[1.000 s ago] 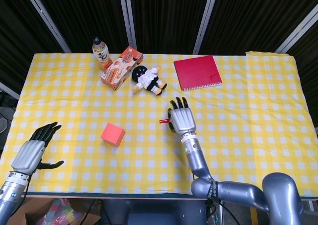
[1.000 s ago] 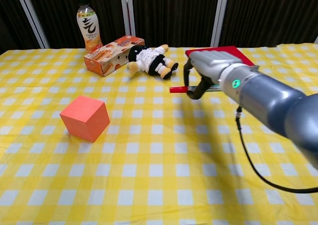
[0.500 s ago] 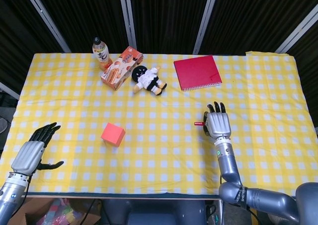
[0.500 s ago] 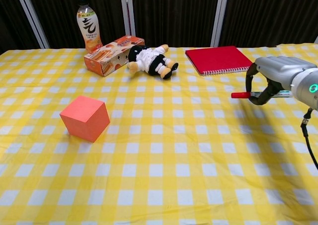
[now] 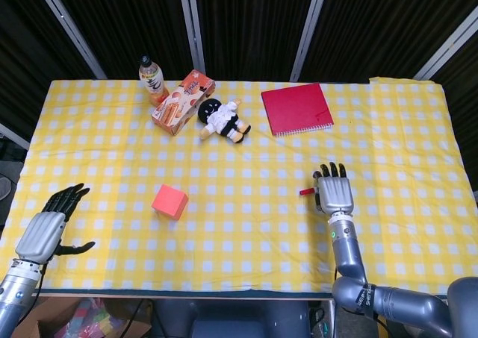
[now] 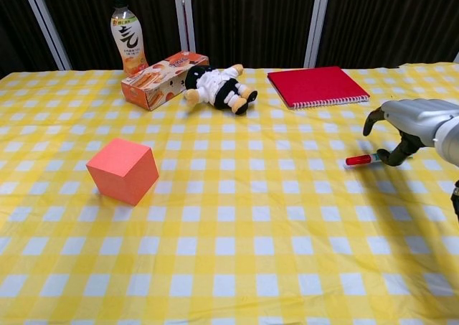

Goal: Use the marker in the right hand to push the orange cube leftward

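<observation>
The orange cube [image 5: 169, 201] [image 6: 122, 171] sits on the yellow checked tablecloth, left of centre. My right hand [image 5: 334, 195] [image 6: 412, 124] is far to its right, near the table's right side. The marker lies on the cloth by the thumb, red cap pointing left toward the cube. A wide stretch of cloth separates the marker tip from the cube. My left hand [image 5: 46, 231] hovers at the front left edge with its fingers spread and nothing in them; only the head view shows it.
At the back stand a drink bottle [image 6: 127, 38], a snack box [image 6: 164, 78] and a plush doll [image 6: 217, 87]. A red notebook [image 6: 317, 85] lies at the back right. The table's front edge [image 5: 187, 287] runs just past both hands.
My right hand has carried the marker from mid-table rightward and slightly toward the front edge, away from the cube. The cube and the left hand have stayed put.
</observation>
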`<state>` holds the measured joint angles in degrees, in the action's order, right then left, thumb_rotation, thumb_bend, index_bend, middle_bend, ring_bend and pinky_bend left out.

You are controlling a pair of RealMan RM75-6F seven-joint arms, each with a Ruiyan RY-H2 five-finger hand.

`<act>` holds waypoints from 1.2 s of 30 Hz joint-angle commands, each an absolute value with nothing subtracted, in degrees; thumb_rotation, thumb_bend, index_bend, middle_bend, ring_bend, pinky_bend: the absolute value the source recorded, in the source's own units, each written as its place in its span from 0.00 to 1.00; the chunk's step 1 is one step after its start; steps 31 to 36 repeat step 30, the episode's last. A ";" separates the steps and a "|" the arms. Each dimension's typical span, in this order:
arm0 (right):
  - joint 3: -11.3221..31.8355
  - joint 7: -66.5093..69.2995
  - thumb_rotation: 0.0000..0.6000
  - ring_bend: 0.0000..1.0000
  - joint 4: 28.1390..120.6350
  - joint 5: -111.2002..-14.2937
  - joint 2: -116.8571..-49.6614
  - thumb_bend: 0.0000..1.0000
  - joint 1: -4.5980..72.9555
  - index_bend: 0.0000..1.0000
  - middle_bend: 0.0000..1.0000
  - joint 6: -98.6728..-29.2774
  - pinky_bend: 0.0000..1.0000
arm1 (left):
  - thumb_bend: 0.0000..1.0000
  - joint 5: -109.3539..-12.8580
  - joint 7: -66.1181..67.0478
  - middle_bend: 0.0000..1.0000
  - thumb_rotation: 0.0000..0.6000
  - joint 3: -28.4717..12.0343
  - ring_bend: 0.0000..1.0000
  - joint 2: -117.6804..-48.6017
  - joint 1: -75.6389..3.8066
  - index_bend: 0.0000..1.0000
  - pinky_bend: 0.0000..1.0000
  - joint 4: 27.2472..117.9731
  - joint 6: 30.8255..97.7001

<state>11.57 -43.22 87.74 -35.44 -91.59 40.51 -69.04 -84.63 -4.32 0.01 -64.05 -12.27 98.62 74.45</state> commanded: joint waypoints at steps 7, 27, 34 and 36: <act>11.03 -37.69 1.00 0.00 96.13 -39.57 -86.15 0.56 35.99 0.18 0.10 -72.58 0.00 | 0.00 -85.07 -3.98 0.00 1.00 0.07 0.00 -64.33 -12.04 0.00 0.00 98.18 75.01; -11.09 -9.77 1.00 0.00 97.71 -84.79 -67.02 0.43 7.89 0.00 0.00 -97.78 0.00 | 0.00 -87.48 2.91 0.00 1.00 -1.19 0.00 -68.98 -10.20 0.00 0.00 93.72 81.62; -10.63 -8.50 1.00 0.00 96.57 -85.62 -67.03 0.43 7.01 0.00 0.00 -97.82 0.00 | 0.00 -88.17 4.48 0.00 1.00 -1.33 0.00 -69.55 -10.14 0.00 0.00 92.98 82.46; -10.63 -8.50 1.00 0.00 96.57 -85.62 -67.03 0.43 7.01 0.00 0.00 -97.82 0.00 | 0.00 -88.17 4.48 0.00 1.00 -1.33 0.00 -69.55 -10.14 0.00 0.00 92.98 82.46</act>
